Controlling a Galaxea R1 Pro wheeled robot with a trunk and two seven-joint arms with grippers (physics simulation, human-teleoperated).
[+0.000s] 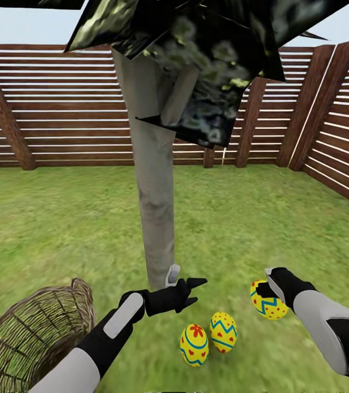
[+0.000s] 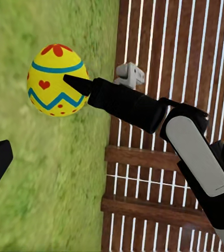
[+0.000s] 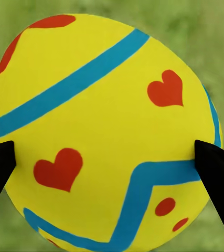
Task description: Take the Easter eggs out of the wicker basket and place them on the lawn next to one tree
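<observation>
Yellow eggs [image 1: 209,338] beside tree [image 1: 155,218], basket [image 1: 27,338] nearby; right hand [image 1: 270,292] gripping third egg [image 1: 267,303]

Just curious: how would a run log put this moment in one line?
right gripper: shut on third yellow painted egg | two eggs on lawn by grey-trunked tree | left gripper: open

- Eggs [image 1: 194,344] [image 1: 223,332] [image 1: 267,301]: yellow, blue zigzag bands, red hearts and dots.
- Basket [image 1: 30,338]: brown-grey twigs.
- Tree [image 1: 154,191]: pale grey trunk, dark mottled leaves.
- Lawn [image 1: 60,229]: mottled green.
- Fence [image 1: 60,109]: brown slats.

Right claw [image 3: 112,168] fingertips flank a yellow egg [image 3: 104,131] over grass [image 3: 206,42].
</observation>
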